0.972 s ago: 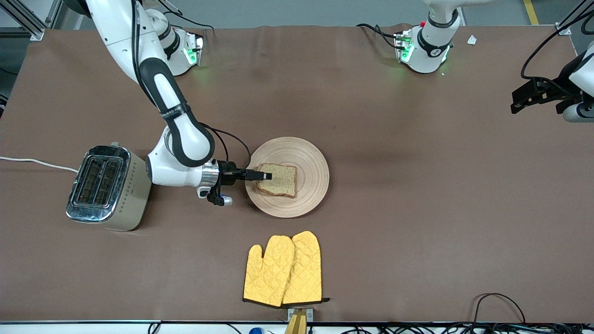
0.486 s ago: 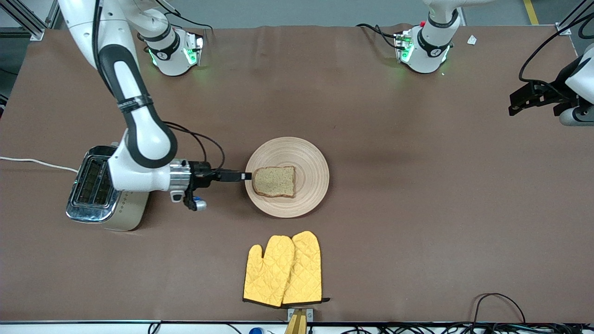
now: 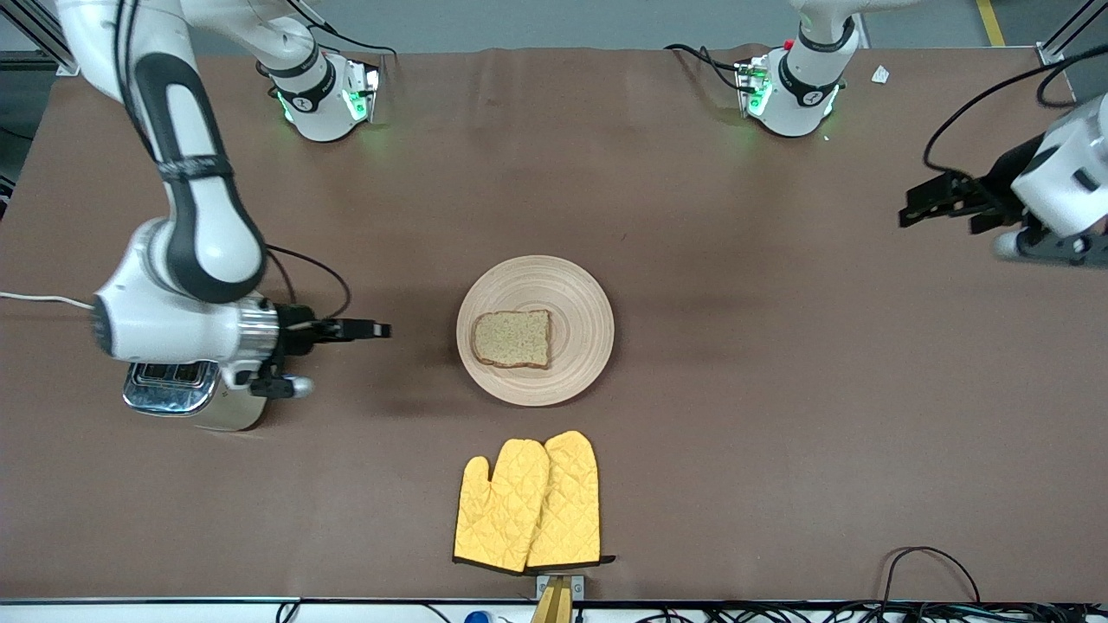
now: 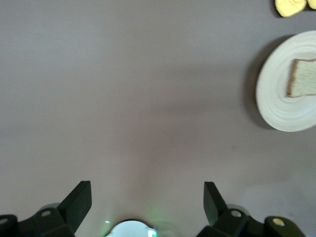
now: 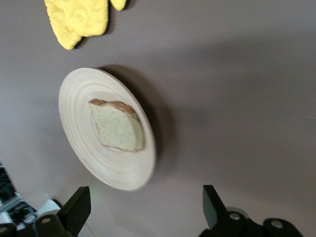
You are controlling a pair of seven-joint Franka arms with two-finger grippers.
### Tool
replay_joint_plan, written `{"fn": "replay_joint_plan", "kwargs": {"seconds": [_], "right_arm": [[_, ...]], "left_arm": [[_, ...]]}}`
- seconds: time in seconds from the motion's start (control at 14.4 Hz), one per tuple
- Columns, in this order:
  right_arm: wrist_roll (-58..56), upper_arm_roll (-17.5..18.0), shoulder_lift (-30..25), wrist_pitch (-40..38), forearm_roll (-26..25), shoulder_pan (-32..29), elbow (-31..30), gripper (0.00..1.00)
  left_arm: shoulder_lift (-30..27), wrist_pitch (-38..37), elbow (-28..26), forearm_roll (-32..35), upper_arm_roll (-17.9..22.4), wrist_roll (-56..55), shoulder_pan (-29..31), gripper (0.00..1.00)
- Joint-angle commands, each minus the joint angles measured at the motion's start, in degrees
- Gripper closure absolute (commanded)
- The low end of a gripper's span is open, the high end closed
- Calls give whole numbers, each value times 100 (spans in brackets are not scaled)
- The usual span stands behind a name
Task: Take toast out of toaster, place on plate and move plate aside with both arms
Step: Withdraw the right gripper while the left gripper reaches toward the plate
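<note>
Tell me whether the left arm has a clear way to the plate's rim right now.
Probably yes. The left end effector is open, up toward the left arm's end, and only bare table lies between it and the plate; the toast sits mid-plate.

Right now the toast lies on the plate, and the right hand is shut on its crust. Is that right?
No. The toast lies on the plate, but the right hand is open and apart from it, between toaster and plate. The front view shows this.

Brown table (image 3: 736, 363) carries plate (image 3: 584, 298), toaster (image 3: 186, 402), yellow mitts (image 3: 528, 506), arm bases (image 3: 325, 95).
</note>
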Motion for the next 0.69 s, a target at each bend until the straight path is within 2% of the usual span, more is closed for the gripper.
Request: {"fn": "replay_joint_plan", "kwargs": {"seconds": [0.0, 0.14, 0.35, 0.49, 0.62], "right_arm": [[83, -418, -665, -335, -981, 12, 140, 0], [74, -446, -1053, -326, -1982, -5, 245, 0], [92, -428, -1134, -466, -3241, 4, 1007, 0], [100, -437, -1151, -623, -3568, -75, 1439, 0], [100, -472, -1308, -905, -3604, -102, 1458, 0]], "left_arm": [[560, 262, 79, -526, -11, 86, 7, 0], [789, 534, -70, -1255, -2, 164, 25, 0], [1254, 1000, -79, -1451, -11, 752, 25, 0], [1606, 1264, -79, -1880, -11, 1156, 25, 0], [1914, 1589, -97, -2293, -11, 1605, 16, 0]]}}
